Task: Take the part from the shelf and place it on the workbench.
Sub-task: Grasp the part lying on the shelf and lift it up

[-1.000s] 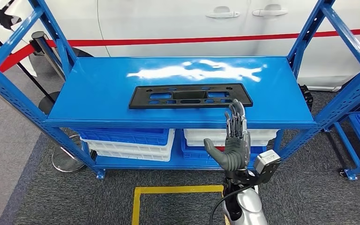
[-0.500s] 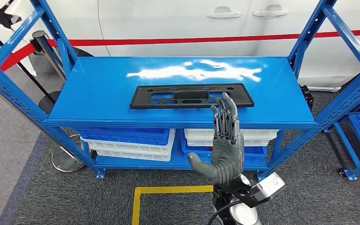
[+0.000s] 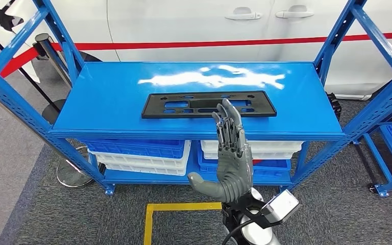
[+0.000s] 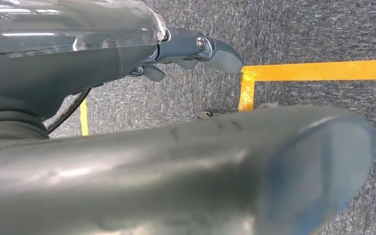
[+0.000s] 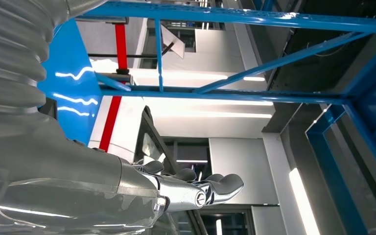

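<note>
the black flat part [image 3: 209, 104] lies on the top deck of the blue shelf [image 3: 107, 102], about midway between the deck's side edges and a little nearer the front edge than the back. its long axis runs side to side, parallel to the front edge.

the right robot hand [image 3: 229, 153] is raised in front of the shelf, empty, fingers straight and together pointing up and away, thumb spread out to the side. in the head view its fingertips overlap the part's near long edge, slightly right of the part's middle; whether they touch it cannot be told. the part lies straight ahead of this robot hand, broadside on.

the left robot hand [image 4: 191, 51] hangs low over the grey carpet and yellow floor tape [image 4: 318, 71], fingers partly curled, holding nothing. the right robot hand is clearly the nearer one, so the reach is probably its job.
</note>
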Motion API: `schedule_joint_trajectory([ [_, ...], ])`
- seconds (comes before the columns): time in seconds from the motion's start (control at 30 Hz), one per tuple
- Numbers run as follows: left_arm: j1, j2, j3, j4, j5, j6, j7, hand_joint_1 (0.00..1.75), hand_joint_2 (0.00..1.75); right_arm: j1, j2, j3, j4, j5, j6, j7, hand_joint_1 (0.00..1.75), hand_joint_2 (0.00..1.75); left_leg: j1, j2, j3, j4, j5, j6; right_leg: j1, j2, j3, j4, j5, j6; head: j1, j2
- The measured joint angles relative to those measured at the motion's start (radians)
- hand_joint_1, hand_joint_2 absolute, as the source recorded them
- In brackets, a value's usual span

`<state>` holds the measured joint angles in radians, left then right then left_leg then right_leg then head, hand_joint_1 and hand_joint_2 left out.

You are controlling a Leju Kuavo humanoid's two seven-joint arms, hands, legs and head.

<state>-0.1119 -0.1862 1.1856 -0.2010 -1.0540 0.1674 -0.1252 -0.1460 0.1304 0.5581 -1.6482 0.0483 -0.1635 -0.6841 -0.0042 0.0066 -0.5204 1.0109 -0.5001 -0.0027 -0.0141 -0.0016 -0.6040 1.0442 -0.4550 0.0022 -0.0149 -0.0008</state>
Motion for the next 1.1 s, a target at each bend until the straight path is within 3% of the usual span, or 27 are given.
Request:
schedule_joint_trajectory([
  [0.7, 0.0, 0.0, -0.001, 0.0, -0.009, 0.003, 0.008, 0.0, 0.0, -0.009, -0.025, 0.021, 0.023, -0.014, -0.031, -0.002, 0.0, 1.75, 0.0, 0.0, 0.0, 0.001, 0.0, 0.0, -0.001, 0.0, 0.0, 0.0, 0.0, 0.0, 0.0, 0.0],
  [0.93, 0.0, -0.002, 0.0, 0.0, -0.006, 0.006, 0.015, 0.0, 0.0, -0.006, -0.025, 0.021, 0.023, -0.025, -0.015, 0.006, 0.0, 1.75, 0.002, 0.0, -0.001, -0.006, 0.009, 0.016, -0.002, -0.002, 0.002, -0.006, 0.007, 0.012, 0.0, 0.0],
  [1.0, 0.0, -0.005, 0.0, 0.0, -0.006, 0.006, 0.015, 0.0, 0.0, -0.006, -0.025, 0.021, 0.022, -0.025, -0.012, 0.01, 0.0, 1.75, 0.008, 0.001, 0.012, -0.033, 0.025, 0.028, 0.0, -0.001, -0.007, 0.02, -0.015, 0.019, 0.002, 0.0],
  [1.1, -0.001, -0.007, 0.0, 0.0, -0.006, 0.006, 0.015, 0.0, 0.0, -0.003, -0.027, 0.021, 0.022, -0.025, -0.012, 0.012, 0.0, 1.75, 0.011, 0.003, 0.018, -0.049, 0.035, 0.035, -0.004, 0.002, -0.08, 0.178, -0.099, 0.025, 0.003, 0.0],
])
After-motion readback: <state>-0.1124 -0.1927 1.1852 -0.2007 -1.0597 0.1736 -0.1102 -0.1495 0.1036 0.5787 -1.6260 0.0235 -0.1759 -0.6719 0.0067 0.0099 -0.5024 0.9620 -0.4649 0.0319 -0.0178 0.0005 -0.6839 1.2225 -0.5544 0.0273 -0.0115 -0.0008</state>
